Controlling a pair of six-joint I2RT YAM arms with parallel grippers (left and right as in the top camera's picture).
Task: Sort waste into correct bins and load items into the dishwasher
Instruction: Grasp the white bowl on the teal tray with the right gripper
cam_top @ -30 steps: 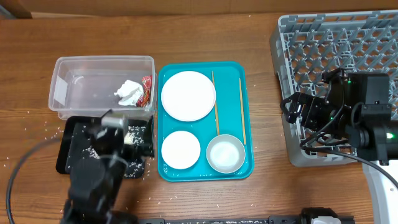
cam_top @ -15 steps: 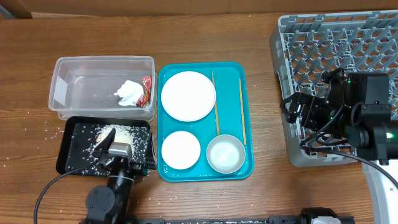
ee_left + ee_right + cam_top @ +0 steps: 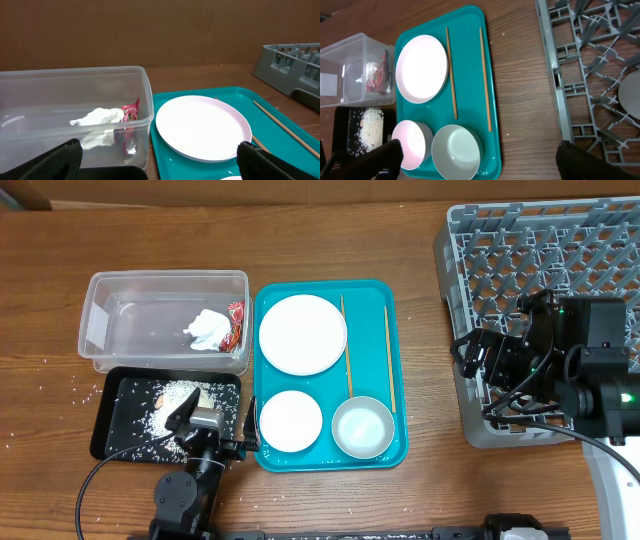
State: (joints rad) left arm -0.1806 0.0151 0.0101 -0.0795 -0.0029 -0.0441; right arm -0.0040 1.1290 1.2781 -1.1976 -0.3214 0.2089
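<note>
Clear tub (image 3: pixel 100 70) cut off left; wrapper (image 3: pixel 131 109) blurred behind tub wall.

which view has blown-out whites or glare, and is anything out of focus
Right wrist: the large plate and white bowl are overexposed, glowing pinkish with no surface detail. Left wrist: the left gripper shows its jaws as soft dark blurs in the bottom corners; the dish rack looks slightly soft. Overhead: even light, sharp, no strong glare.
</note>
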